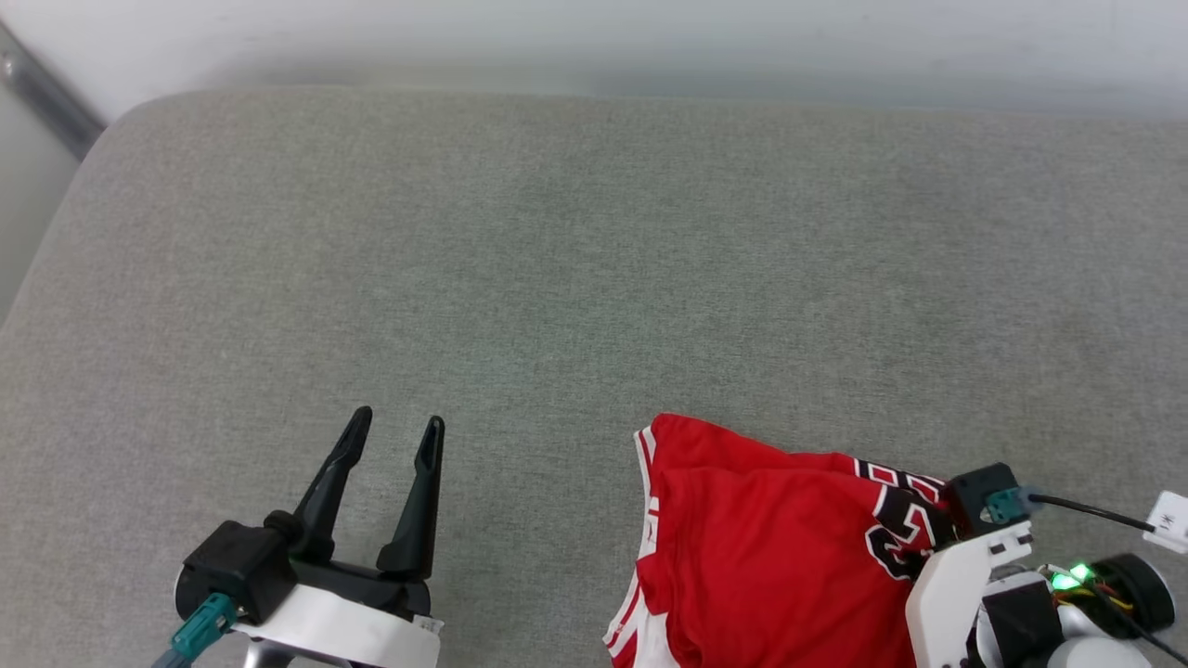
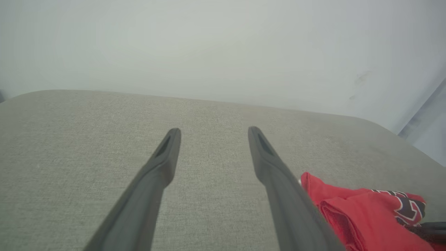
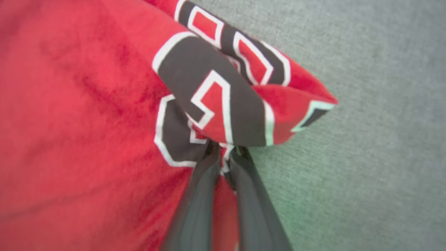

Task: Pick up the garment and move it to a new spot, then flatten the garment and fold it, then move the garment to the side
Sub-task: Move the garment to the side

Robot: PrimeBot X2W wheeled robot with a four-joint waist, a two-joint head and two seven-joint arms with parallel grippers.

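A: Carrying it all?
B: Stretching wide, rounding off at the far corners: grey woven cushion (image 1: 557, 260).
A: Lying on it?
B: Sitting crumpled by the near right edge, touching the fabric: 1 red garment (image 1: 761, 547), black lettering showing.

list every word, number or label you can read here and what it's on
Nothing reads clearly.
garment: black white-outlined characters, folded and pinched by the right end effector; none reads whole.
white tag on the cable by the right arm: dark mark, too small to read.
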